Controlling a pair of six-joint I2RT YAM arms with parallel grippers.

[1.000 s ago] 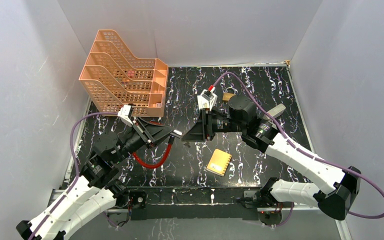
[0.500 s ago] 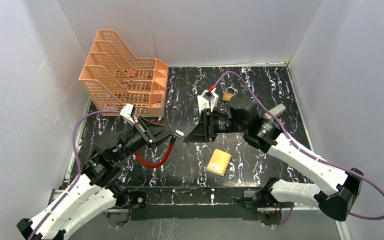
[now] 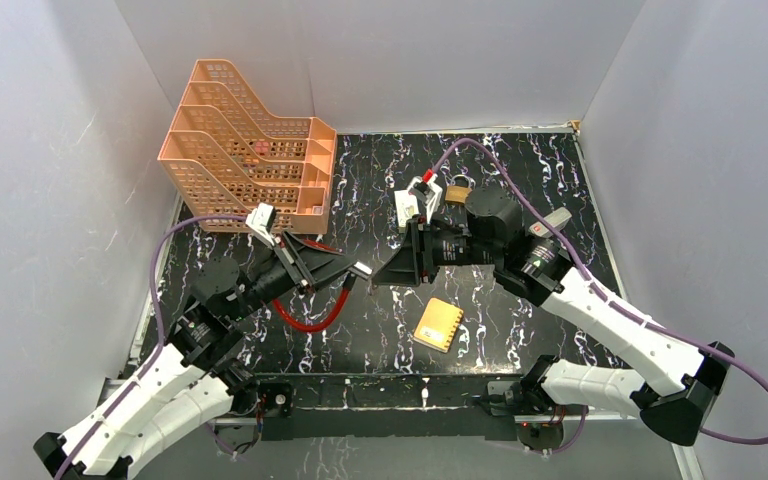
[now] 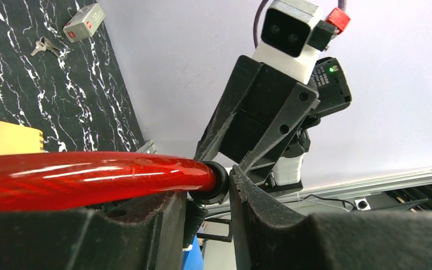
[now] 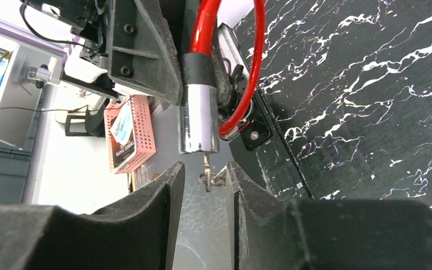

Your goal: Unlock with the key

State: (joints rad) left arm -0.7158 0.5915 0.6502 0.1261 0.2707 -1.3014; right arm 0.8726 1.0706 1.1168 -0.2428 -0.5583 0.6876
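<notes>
Clamping cable (image 4: 90, 174) just behind its chrome barrel (image 5: 198, 121): left gripper (image 4: 208, 194), jaws closing tight on red sheath. Key (image 5: 206, 179) is sitting at barrel's end face, blade pointing into it. Right gripper (image 5: 204, 167) is flanking key, jaws standing parted, gap showing beside it.

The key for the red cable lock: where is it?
In the right wrist view, the key sits in the end of the lock's metal barrel, between the right gripper's open fingers.
</notes>
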